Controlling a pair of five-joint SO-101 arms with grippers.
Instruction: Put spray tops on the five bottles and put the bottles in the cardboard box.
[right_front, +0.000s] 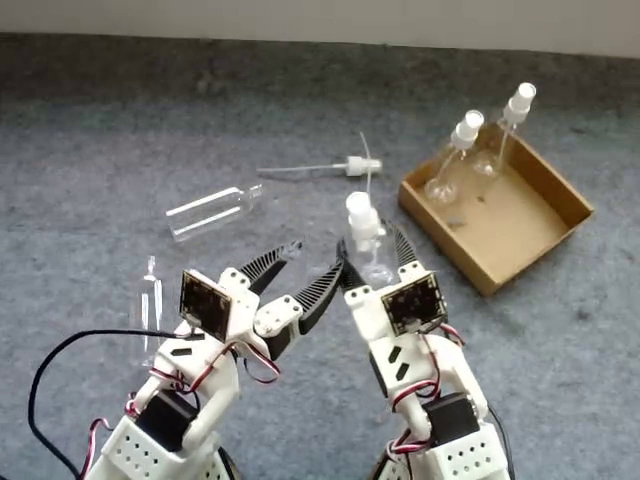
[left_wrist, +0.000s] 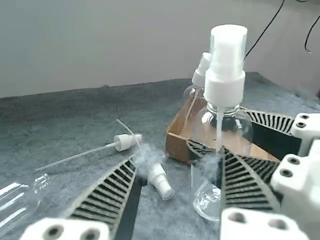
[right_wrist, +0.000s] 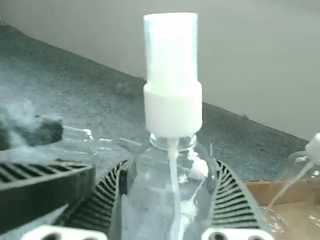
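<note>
My right gripper (right_front: 375, 260) is shut on an upright clear bottle (right_front: 368, 245) that has a white spray top (right_wrist: 172, 85) on it; its fingers (right_wrist: 230, 200) press both sides of the bottle (right_wrist: 165, 190). My left gripper (right_front: 300, 272) stands open just beside it, with nothing between its fingers (left_wrist: 107, 200). The cardboard box (right_front: 520, 235) lies to the right and holds two bottles with spray tops (right_front: 455, 155), leaning on its far wall. A bare bottle (right_front: 213, 212) lies on its side on the mat. A loose spray top (right_front: 352, 167) lies behind it.
Another loose spray top (left_wrist: 162, 182) lies on the grey mat by my left gripper's fingers. A clear glass item (right_front: 150, 300) lies left of the left arm. A black cable (right_front: 45, 370) loops at the front left. A pale wall (right_front: 320, 15) borders the mat's far edge.
</note>
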